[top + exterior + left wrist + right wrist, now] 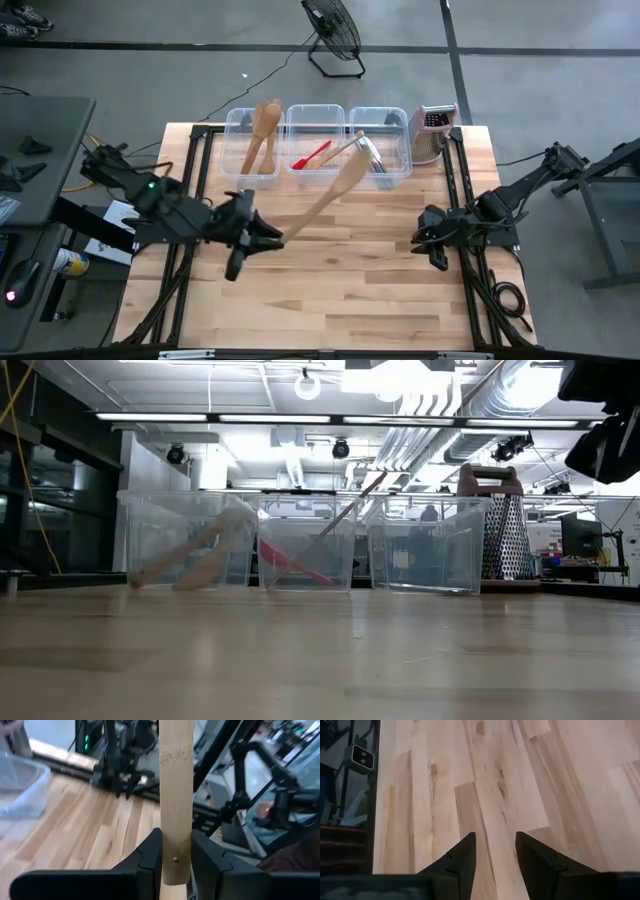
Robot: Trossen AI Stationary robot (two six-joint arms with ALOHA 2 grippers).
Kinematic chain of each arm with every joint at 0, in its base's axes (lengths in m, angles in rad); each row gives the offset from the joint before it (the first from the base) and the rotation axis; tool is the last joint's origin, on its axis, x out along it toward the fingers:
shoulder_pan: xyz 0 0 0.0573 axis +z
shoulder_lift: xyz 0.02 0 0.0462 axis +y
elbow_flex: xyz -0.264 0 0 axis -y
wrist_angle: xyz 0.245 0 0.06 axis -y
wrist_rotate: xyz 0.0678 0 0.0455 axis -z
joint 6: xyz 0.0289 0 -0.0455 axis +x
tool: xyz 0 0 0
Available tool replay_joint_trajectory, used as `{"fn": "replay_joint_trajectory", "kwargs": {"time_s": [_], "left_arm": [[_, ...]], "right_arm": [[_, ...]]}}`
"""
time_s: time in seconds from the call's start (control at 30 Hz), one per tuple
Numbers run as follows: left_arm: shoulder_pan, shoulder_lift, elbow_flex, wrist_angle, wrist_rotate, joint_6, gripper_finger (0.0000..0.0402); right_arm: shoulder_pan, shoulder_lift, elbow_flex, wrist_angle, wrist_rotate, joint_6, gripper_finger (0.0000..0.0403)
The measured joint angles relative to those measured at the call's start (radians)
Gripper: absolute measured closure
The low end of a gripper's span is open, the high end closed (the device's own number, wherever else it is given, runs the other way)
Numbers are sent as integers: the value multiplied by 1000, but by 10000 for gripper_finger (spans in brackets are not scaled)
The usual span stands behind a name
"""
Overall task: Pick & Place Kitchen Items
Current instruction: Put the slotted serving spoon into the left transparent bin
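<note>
A pale wooden plank table (330,290) carried three clear plastic tubs (318,140) along its far edge (utensils lay inside). The left gripper (268,240), raised mid-table, was clamped on the handle of a long pale wooden spatula (335,190). The right gripper (432,240) waited, fingers parted and empty.

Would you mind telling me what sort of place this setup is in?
Probably a robotics lab or workshop, not a kitchen: exposed ceiling ducts and strip lights, a floor fan on concrete, and a wooden table framed by two robot arms.
</note>
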Motion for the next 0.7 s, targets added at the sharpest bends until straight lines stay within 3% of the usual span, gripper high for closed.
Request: {"fn": "replay_joint_trajectory", "kwargs": {"time_s": [0.43, 0.7], "left_arm": [[0, -112, 0, 122, -35, 173, 331], [0, -152, 0, 102, -78, 199, 331]], "right_arm": [[0, 0, 0, 28, 34, -20, 272], [0, 0, 0, 28, 59, -39, 272]]}}
